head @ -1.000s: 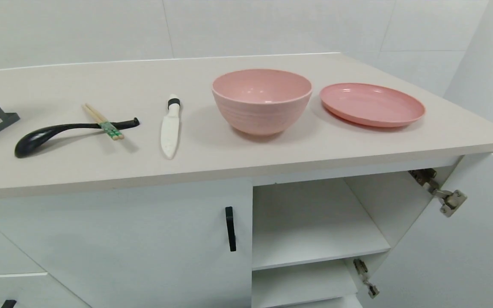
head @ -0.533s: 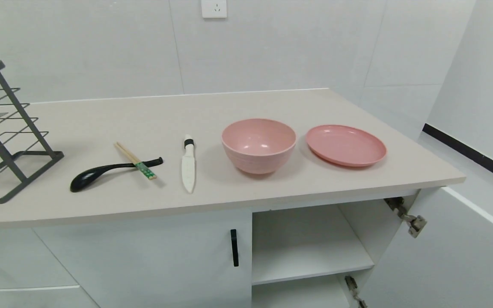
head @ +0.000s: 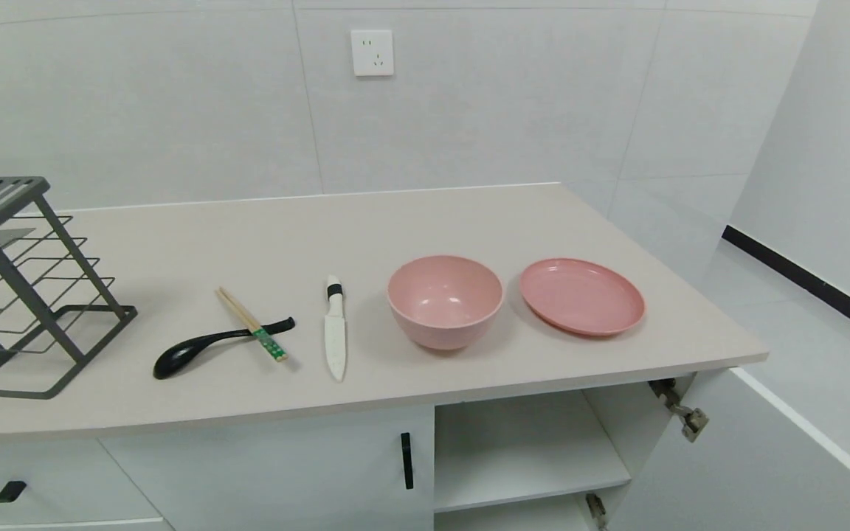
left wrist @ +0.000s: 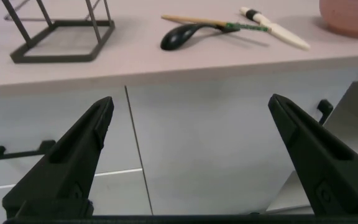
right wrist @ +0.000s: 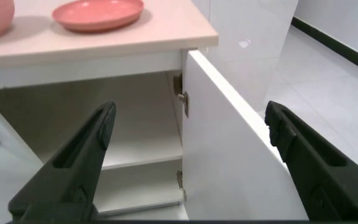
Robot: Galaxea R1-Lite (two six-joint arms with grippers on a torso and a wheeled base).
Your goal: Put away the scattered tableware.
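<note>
While the left gripper (left wrist: 191,102) and the right gripper (right wrist: 189,112) both hang with fingers spread wide and nothing between them, the pink bowl (head: 445,301) stands upright on the countertop (head: 395,221). Just to the bowl's right lies the pink plate (head: 581,296), close but not touching. To the bowl's left lie the white knife (head: 334,328), then the chopsticks (head: 251,334) crossing the black spoon (head: 204,346), and farthest left the wire rack (head: 19,287). Below the bowl, the cabinet door (head: 750,472) stands open.
</note>
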